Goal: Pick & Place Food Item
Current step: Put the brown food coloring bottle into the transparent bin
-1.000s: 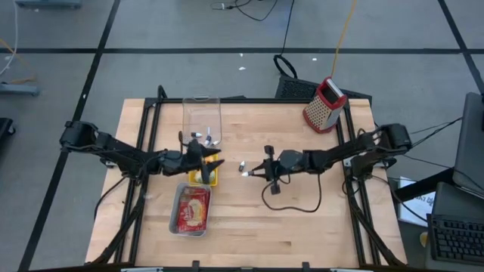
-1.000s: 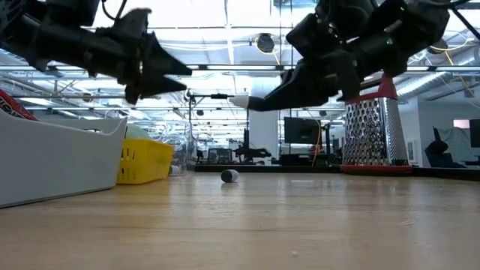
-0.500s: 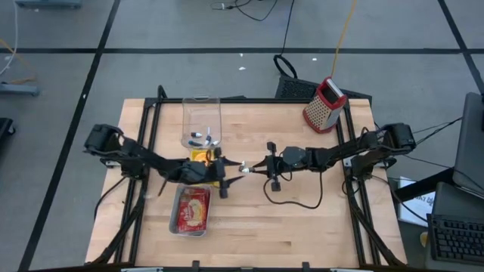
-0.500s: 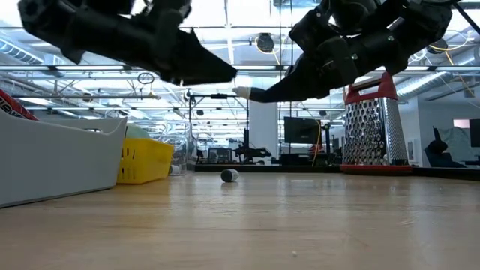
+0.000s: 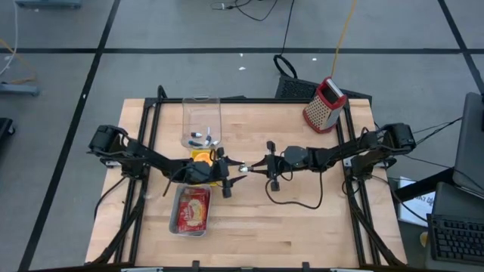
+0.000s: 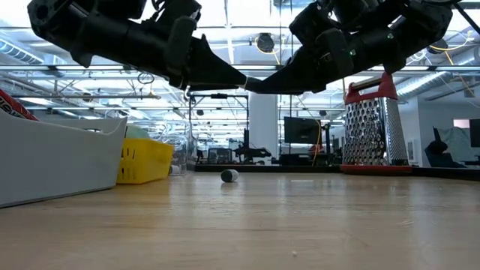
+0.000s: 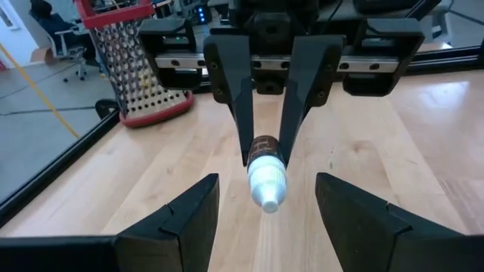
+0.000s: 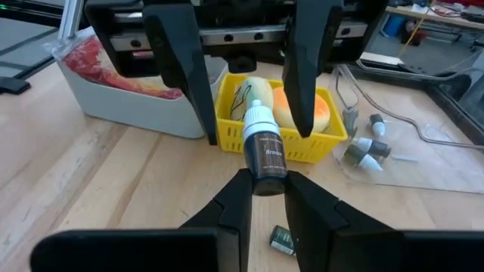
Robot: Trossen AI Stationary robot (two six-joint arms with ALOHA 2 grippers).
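right gripper [image 8: 265, 198]: clamped tight on the dark body of a small bottle [image 8: 262, 147], held level above the middle of the table [image 5: 302, 227], its white cap pointing at the other arm.
small bottle: up in the air, well clear of the wood, in the right fingers only; its white tip sits in the gap of the left claw in the left wrist view [image 7: 266, 175].
left gripper [image 5: 233, 170]: spread wide, fingers [image 7: 181, 219] standing either side of the bottle's cap and not touching it; it has hold of nothing.
meeting point: both claws tip to tip over mid-table in the high view, just beside the yellow basket [image 8: 227, 106].
loose vial [image 6: 229, 175]: a small bottle lying on its side on the bare wood under the arms, with open board all round it.
yellow basket: just behind the left gripper, holding an orange fruit [image 8: 316, 107] and a pale item; its rim is close to the left fingers.
white tray [image 8: 128, 102]: touching or just beside the basket on the left arm's side, with red packaged food [image 5: 192, 208] in it.
clear bin [image 5: 201, 121]: toward the far edge, beyond the basket, with several small vials [image 8: 363, 147] in it.
open room: the near half of the table, white tray aside, and the stretch under the right arm are bare wood, apart from a black cable [image 5: 299, 204] looping there.
grater [image 5: 324, 104]: upright at the far right corner, near the table's black frame edge, well apart from both claws.
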